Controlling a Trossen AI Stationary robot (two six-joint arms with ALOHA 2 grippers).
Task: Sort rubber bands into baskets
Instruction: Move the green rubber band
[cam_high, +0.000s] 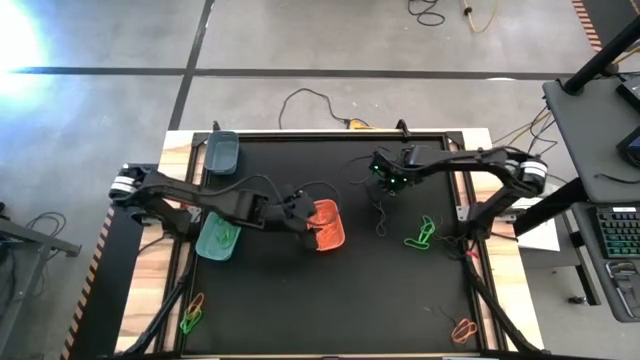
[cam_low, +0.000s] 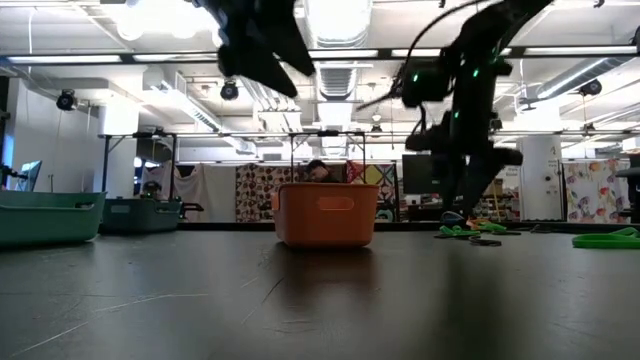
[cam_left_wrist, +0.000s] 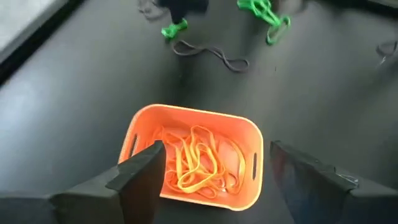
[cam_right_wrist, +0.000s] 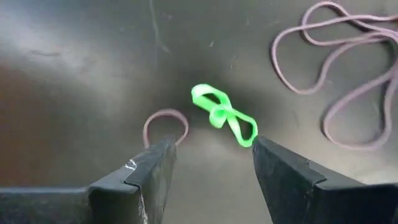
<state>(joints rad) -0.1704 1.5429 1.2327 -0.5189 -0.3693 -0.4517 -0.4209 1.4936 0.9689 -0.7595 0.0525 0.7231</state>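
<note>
Below — orange bands (cam_left_wrist: 198, 160) in orange basket (cam_left_wrist: 252, 158) under spread left gripper (cam_left_wrist: 214, 171).

Overhead straight down; low level across table; wrists close, downward; orange basket (cam_high: 326, 226) shared by three.

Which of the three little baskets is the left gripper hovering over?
The orange basket near the table's middle, full of orange rubber bands. The light green basket and dark grey one sit farther left.
</note>
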